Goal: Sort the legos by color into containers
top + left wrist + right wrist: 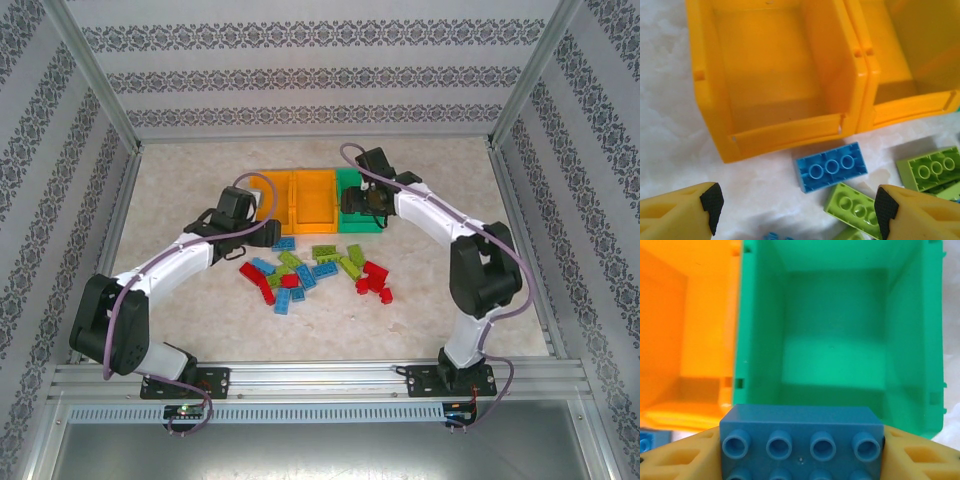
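Jaws of the right gripper (800, 455) are closed on a blue brick (800, 427), studs towards the wrist camera, a yellow finger at each short end. It hangs over the middle of the green bin (835, 355), whose floor is bare. Jaws of the left gripper (800, 207) stand wide with nothing between them, poised above a second blue brick (831, 166) lying flat on the table (670, 125) just in front of the left orange bin (775, 75), which is also bare inside. A lime brick (855, 207) lies just beside it.

To my eye the step in hand is the drop. No need to carry the brick further in before letting go; it is far enough in not to clip the low front edge and tumble out.

From overhead you get the row of bins (312, 200) side by side and the loose bricks (315, 270), red, blue and lime, scattered between the arms. The right wrist gives the grip itself and the bin's bare floor, which the arm partly covers from above
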